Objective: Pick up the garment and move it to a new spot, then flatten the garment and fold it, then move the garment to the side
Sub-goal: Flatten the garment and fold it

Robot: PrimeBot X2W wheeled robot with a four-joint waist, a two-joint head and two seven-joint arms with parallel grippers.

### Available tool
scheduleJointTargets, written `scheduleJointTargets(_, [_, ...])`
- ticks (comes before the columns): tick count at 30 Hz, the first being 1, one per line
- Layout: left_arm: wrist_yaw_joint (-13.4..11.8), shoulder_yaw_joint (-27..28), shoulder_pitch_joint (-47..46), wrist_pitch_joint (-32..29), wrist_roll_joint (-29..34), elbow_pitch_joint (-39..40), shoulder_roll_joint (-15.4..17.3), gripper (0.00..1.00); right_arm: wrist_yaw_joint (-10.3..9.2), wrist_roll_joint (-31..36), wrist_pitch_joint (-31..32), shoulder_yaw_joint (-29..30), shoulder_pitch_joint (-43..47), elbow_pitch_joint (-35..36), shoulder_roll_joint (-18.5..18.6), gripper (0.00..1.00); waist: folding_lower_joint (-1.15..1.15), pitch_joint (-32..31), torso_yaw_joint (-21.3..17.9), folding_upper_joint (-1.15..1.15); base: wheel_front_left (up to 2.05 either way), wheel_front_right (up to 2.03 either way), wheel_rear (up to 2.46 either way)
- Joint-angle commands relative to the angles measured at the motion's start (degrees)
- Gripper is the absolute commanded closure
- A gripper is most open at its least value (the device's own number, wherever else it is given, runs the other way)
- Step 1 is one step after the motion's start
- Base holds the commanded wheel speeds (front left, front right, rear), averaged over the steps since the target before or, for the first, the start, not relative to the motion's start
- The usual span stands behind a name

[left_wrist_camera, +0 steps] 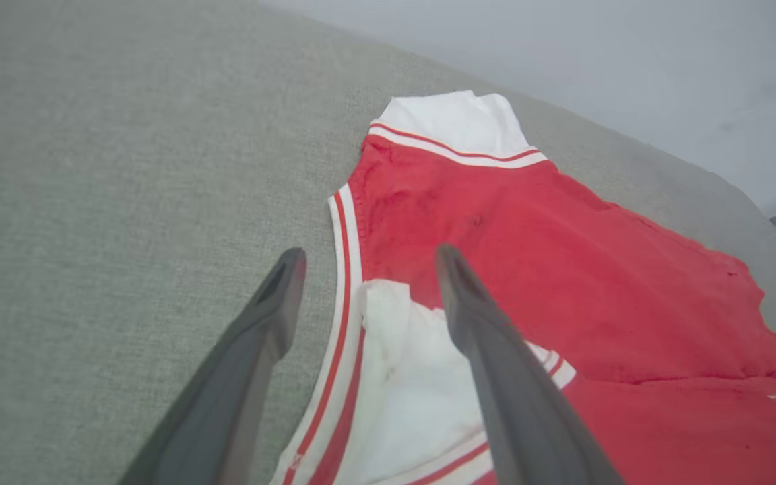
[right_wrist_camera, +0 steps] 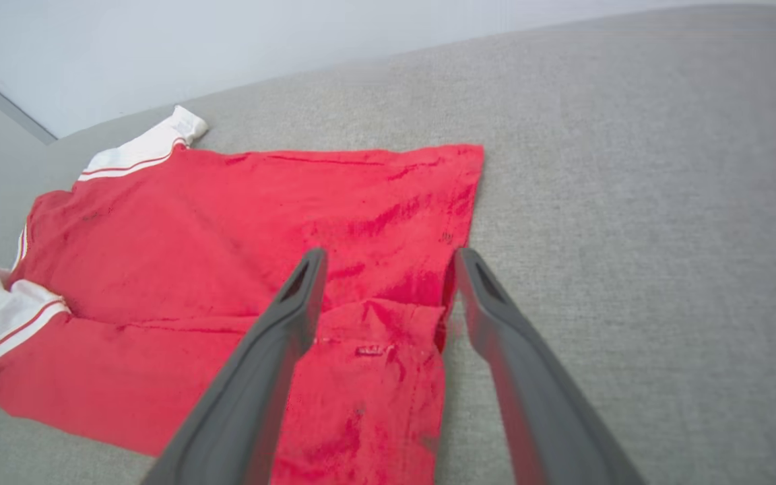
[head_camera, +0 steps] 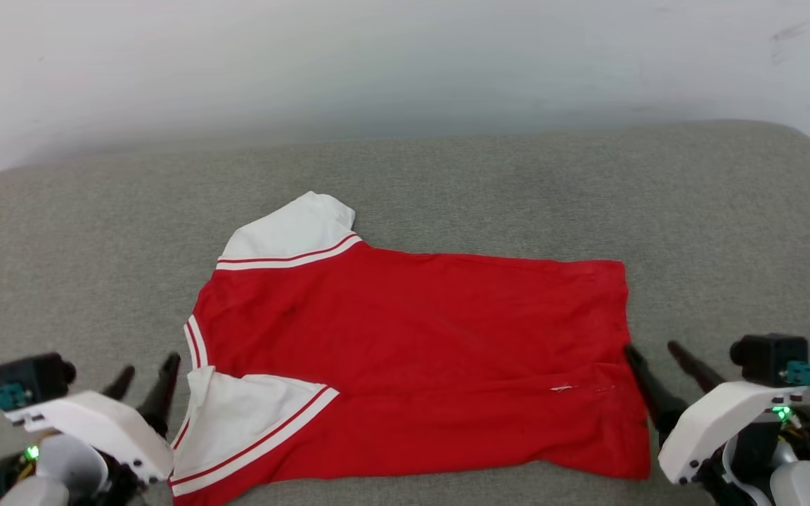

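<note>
Nearest the viewer, at the lower left of the head view, the left gripper (head_camera: 150, 365) sat with its two dark fingers spread wide and empty, just beside the collar end of the garment (head_camera: 412, 330). Seen from the left wrist, that gripper (left_wrist_camera: 369, 257) straddled the striped neck trim (left_wrist_camera: 342, 316), with one finger over bare grey cloth and the other over the near white sleeve (left_wrist_camera: 408, 397). Neither finger touched the fabric.

At the lower right, the right gripper (head_camera: 652, 348) was also spread wide and held nothing, its fingers at the hem end of the garment. In the right wrist view this gripper (right_wrist_camera: 391, 259) had one finger over red cloth and the other over the grey surface just past the hem edge.

Between the two grippers the garment lay flat, stretching left to right, with its near part doubled over the rest along a straight crease. It was red, with one white sleeve at the near left and a second white sleeve (head_camera: 292, 232) poking out at the far left, each edged in red and white stripes.

Under everything was a broad cushioned surface (head_camera: 447, 183) covered in grey woven fabric, with rounded far corners. Beyond it rose a plain pale wall (head_camera: 405, 63) with a few faint scuff marks at the upper right.
</note>
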State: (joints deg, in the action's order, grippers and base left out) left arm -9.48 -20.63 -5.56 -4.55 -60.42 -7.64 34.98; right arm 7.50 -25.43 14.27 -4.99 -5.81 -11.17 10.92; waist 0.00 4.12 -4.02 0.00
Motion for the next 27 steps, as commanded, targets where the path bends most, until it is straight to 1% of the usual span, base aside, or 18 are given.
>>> scheduleJointTargets(1, [-0.6,0.7,-1.5,1.7,1.0,0.6,0.0,0.0,-0.02,1.2,-2.6,0.6,-1.0,1.0,-0.5,0.0,0.0,0.2,-0.8,0.0,0.0,0.0,0.0])
scheduleJointTargets(3, [-1.6,0.9,-2.9,3.5,3.2,1.5,0.3,0.0,-0.02,3.5,-5.8,1.7,-1.3,2.3,-1.4,0.0,0.0,0.7,-1.8,0.0,0.0,0.0,0.0])
scheduleJointTargets(5, [-2.3,1.3,-4.8,4.8,4.3,2.6,-0.1,0.0,-0.02,5.6,-8.3,2.6,-1.8,4.2,-2.6,0.0,0.0,1.6,-2.9,0.0,0.0,0.0,0.0])
scheduleJointTargets(6, [-2.6,1.5,-6.1,5.4,5.2,2.9,0.3,0.0,-0.02,6.8,-9.2,3.2,-2.2,5.2,-3.1,0.0,0.0,2.3,-3.5,0.0,0.0,0.0,0.0])
scheduleJointTargets(8, [-2.8,1.8,-8.6,6.0,6.2,3.3,0.5,0.0,-0.02,8.5,-10.7,3.8,-3.2,7.5,-4.2,0.0,0.0,4.0,-4.9,0.0,0.0,0.0,0.0])
scheduleJointTargets(11, [-2.3,2.1,-13.5,5.7,7.1,2.7,1.0,0.0,-0.02,10.1,-11.8,4.1,-4.5,11.0,-5.8,0.0,0.0,7.4,-7.0,0.0,0.0,0.0,0.0])
scheduleJointTargets(14, [-1.3,2.2,-19.0,3.9,7.2,1.3,1.7,0.0,-0.02,11.0,-12.5,3.6,-6.1,14.2,-6.7,0.0,0.0,11.4,-9.2,0.0,0.0,0.0,0.0])
scheduleJointTargets(18, [1.4,1.5,-26.3,-1.5,6.2,-2.5,3.5,0.0,-0.02,11.6,-13.3,2.8,-8.1,16.9,-7.5,0.0,0.0,15.9,-12.0,0.0,0.0,0.0,0.0])
scheduleJointTargets(20, [3.4,0.9,-29.9,-5.1,5.3,-4.8,4.5,0.0,-0.02,11.6,-13.7,2.5,-8.8,17.6,-7.8,0.0,0.0,17.7,-13.2,0.0,0.0,0.0,0.0])
scheduleJointTargets(24, [7.3,-1.0,-36.9,-14.6,3.6,-8.8,7.3,0.0,-0.02,11.5,-14.3,1.9,-9.7,18.2,-8.1,0.0,0.0,20.5,-15.2,0.0,0.0,0.0,0.0])
scheduleJointTargets(27, [9.0,-2.6,-41.6,-22.7,2.5,-11.0,9.3,0.0,-0.02,10.8,-14.9,1.9,-9.7,17.8,-8.1,0.0,0.0,22.0,-16.4,0.0,0.0,0.0,0.0])
